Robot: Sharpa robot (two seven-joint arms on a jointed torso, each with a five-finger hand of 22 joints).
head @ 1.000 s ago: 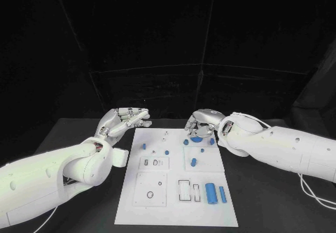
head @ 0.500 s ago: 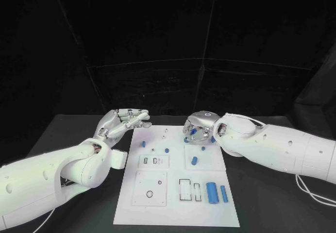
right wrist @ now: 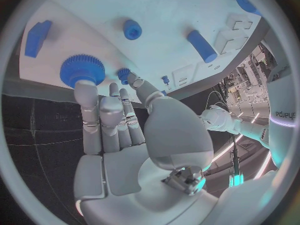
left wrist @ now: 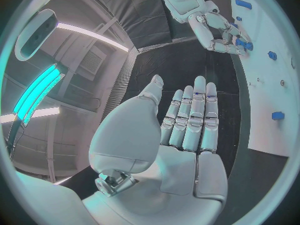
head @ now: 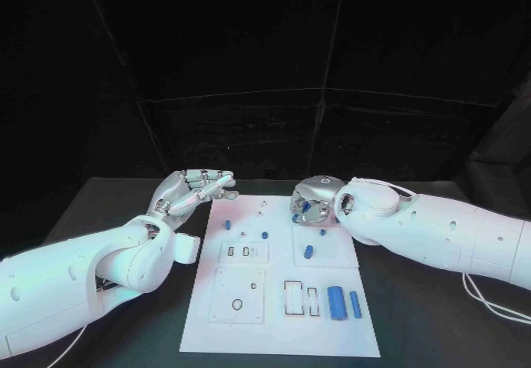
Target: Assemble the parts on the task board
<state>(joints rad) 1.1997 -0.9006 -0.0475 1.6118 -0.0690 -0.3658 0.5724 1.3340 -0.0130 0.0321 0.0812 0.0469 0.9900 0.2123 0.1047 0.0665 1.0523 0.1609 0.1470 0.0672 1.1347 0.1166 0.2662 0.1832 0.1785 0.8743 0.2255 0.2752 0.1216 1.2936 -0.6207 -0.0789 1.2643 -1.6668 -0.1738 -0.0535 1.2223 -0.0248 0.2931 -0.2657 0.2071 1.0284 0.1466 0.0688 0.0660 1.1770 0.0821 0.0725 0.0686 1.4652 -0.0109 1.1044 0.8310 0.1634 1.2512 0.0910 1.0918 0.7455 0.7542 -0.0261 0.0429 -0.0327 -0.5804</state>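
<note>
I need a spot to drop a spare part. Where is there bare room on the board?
Bare board lies along the near edge of the task board, below the square plate and the two blue cylinders. The far right corner is crowded: the right hand sits over the blue gear.

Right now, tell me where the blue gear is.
The blue gear stands at the far right part of the task board, at the right hand's fingertips.
</note>
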